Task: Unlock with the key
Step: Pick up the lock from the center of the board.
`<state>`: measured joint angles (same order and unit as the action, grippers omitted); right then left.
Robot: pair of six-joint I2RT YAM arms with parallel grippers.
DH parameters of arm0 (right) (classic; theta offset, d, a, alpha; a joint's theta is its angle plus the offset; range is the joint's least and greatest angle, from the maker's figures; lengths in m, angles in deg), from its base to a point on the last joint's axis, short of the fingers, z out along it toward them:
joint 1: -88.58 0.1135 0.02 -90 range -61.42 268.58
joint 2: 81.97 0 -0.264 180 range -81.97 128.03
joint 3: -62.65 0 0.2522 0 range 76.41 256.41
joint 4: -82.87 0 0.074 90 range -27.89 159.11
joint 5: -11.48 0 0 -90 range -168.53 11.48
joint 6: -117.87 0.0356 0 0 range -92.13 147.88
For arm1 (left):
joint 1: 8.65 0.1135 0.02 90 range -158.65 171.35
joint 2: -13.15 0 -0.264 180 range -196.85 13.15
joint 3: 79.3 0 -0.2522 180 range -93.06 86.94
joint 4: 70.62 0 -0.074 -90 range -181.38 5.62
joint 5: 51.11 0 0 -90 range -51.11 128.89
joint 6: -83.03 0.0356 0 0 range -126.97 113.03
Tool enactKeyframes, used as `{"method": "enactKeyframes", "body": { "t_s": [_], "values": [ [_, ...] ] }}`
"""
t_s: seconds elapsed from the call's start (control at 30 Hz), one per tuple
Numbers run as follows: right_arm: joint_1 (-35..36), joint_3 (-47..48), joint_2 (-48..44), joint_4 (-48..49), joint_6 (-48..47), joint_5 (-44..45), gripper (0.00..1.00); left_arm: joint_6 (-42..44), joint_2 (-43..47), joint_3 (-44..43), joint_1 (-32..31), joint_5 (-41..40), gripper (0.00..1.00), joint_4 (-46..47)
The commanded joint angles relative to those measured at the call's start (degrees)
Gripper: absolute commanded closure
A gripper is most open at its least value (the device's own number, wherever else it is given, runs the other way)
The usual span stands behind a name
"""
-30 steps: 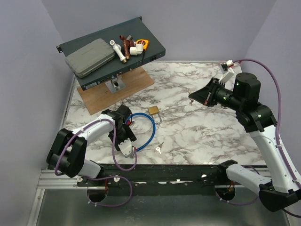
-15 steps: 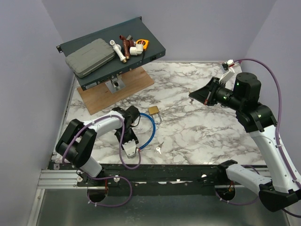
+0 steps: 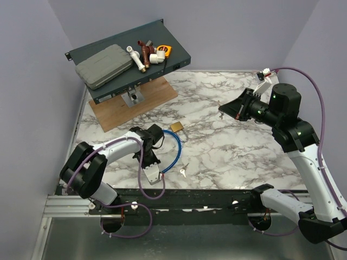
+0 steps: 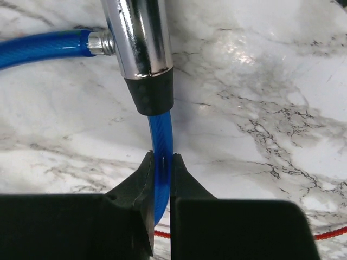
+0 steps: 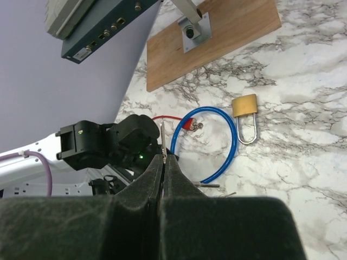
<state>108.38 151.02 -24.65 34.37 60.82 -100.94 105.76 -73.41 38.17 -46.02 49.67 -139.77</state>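
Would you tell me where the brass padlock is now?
In the top view, the brass padlock lies left of centre on the marble table, between the blue cable loop and the wooden board.

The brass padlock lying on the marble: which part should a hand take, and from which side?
Probably the body of the brass padlock, from straight above, fingers closing on its two narrow side edges. It lies flat, broad faces up and down, so only those edges offer opposed parallel surfaces. The thin, round shackle would likely let it swing.
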Motion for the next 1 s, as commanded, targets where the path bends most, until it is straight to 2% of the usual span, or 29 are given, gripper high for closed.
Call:
{"method": "enactKeyframes", "body": {
  "t_s": [0.0, 0.3, 0.47, 0.67, 0.8, 0.97],
  "values": [
    [0.0, 0.0, -0.8, 0.7, -0.6, 0.7, 0.99, -7.6, 5.0, -0.7, 0.0, 4.6, 1.00, 3.2],
    [0.1, -1.1, -1.0, 2.4, -0.5, -2.1, 0.99, -13.6, 14.5, -10.1, -0.4, 9.9, 1.00, 8.4],
    [0.1, -1.3, -0.6, 4.2, -0.9, -8.7, 0.99, -21.0, 17.5, -19.2, -0.6, 14.2, 1.00, 5.4],
    [0.1, -4.7, -1.6, 8.5, -2.4, -23.4, 0.99, -26.9, 30.0, -12.2, -0.6, 19.8, 1.00, 19.5],
    [0.1, -5.3, -2.0, 7.4, -4.0, -27.3, 0.99, -28.3, 35.9, -7.2, -0.9, 21.1, 1.00, 26.5],
    [0.0, -2.4, -2.1, 3.8, -7.2, -30.5, 0.99, -27.2, 40.0, -6.4, -2.1, 19.5, 1.00, 32.3]
  ]
}}
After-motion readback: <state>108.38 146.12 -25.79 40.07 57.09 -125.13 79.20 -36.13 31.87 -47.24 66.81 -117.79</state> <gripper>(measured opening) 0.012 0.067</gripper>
